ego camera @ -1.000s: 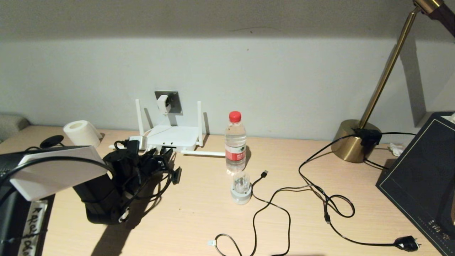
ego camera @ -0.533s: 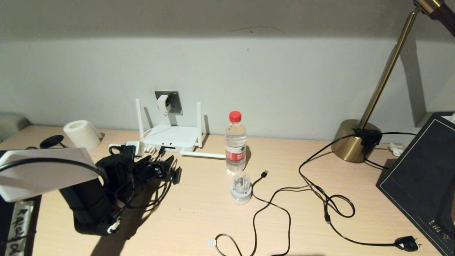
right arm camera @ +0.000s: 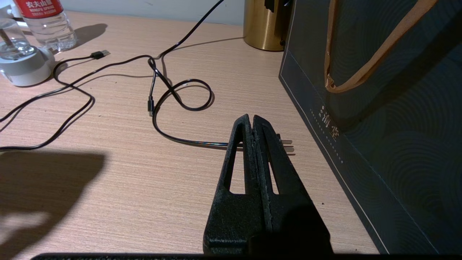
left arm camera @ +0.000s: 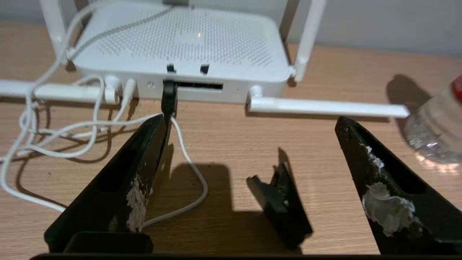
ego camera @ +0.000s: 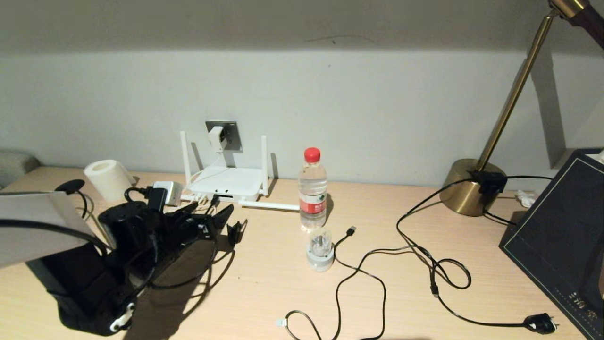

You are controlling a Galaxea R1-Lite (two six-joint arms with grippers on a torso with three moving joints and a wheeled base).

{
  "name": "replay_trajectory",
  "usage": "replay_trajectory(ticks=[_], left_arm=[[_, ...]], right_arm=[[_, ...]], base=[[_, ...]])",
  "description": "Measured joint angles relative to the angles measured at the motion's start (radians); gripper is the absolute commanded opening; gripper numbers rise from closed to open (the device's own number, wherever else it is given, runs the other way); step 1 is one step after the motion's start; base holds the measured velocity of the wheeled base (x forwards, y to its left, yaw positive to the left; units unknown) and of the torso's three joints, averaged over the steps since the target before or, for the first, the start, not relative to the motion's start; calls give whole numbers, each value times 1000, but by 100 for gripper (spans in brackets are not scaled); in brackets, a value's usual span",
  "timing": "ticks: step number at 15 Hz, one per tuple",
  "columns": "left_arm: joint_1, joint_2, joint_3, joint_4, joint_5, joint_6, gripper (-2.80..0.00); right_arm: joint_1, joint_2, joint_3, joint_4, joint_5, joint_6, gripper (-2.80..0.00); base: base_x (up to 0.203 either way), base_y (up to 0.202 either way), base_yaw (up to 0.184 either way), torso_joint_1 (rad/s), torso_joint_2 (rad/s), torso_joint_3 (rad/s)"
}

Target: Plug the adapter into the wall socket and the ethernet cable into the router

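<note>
The white adapter (ego camera: pixel 216 137) sits in the grey wall socket (ego camera: pixel 229 134), and its thin white cord hangs down to the router (ego camera: pixel 229 183). The ethernet cable's black plug (left arm camera: pixel 169 95) is seated in a port on the router's (left arm camera: pixel 180 47) front edge. My left gripper (left arm camera: pixel 249 119) hovers open just in front of the router, and that cable runs down past one of its fingers. Nothing is between the fingers. In the head view the left gripper (ego camera: pixel 214 211) is left of centre. My right gripper (right arm camera: pixel 252 117) is shut and empty above the table beside a dark bag.
A small black clip (left arm camera: pixel 279 206) lies on the table under the left gripper. A water bottle (ego camera: pixel 312 189) and a round white-and-clear gadget (ego camera: pixel 320 249) stand right of the router. Loose black cables, a mains plug (ego camera: pixel 540 323), a brass lamp base (ego camera: pixel 467 186), the dark bag (ego camera: pixel 561 236) and a paper roll (ego camera: pixel 109 177) surround them.
My left gripper has opened and drawn back from the router towards the near left. The ethernet plug stays in the port. The right gripper has not moved.
</note>
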Motion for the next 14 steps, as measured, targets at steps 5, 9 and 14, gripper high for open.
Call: replay_trajectory(ticks=[5,9,14], left_arm=[[-4,-126,54,0,16,8,-280],[-8,-250,68,1,20,20,-280],[-59,-632,205,243,31,111,-280]], right_arm=[[0,0,0,0,0,0,-280],[0,0,0,0,0,0,-280],[0,0,0,0,0,0,-280]], base=[[0,0,0,0,0,0],[0,0,0,0,0,0],[0,0,0,0,0,0]])
